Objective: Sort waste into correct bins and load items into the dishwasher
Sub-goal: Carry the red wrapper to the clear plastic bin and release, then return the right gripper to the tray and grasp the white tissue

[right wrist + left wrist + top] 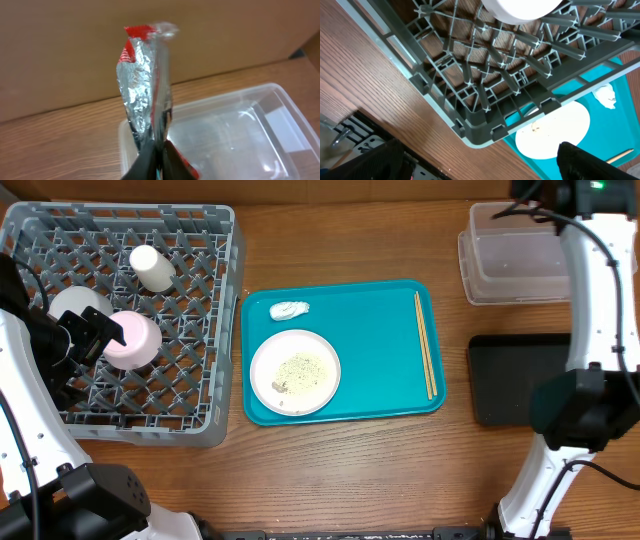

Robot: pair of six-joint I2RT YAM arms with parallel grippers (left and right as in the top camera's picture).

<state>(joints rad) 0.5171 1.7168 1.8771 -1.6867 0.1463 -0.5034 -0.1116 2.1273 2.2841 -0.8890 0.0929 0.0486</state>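
Tray (380, 320) lies between rack (190, 350) and tub (505, 265); wrapper (142, 85) seemingly above tub.

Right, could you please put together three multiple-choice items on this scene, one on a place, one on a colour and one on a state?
1. Where do the chopsticks lie?
A on the floor
B on the tray, right of the plate
C in a drawer

2. What colour is that tray?
A teal
B yellow
C red

3. How is the right hand?
A open and empty
B shut on the wrapper
C shut on a spoon

Answers:
1 B, they lie along the tray's right edge.
2 A, the overhead view shows it teal.
3 B, it pinches the wrapper's lower end, near the clear tub.
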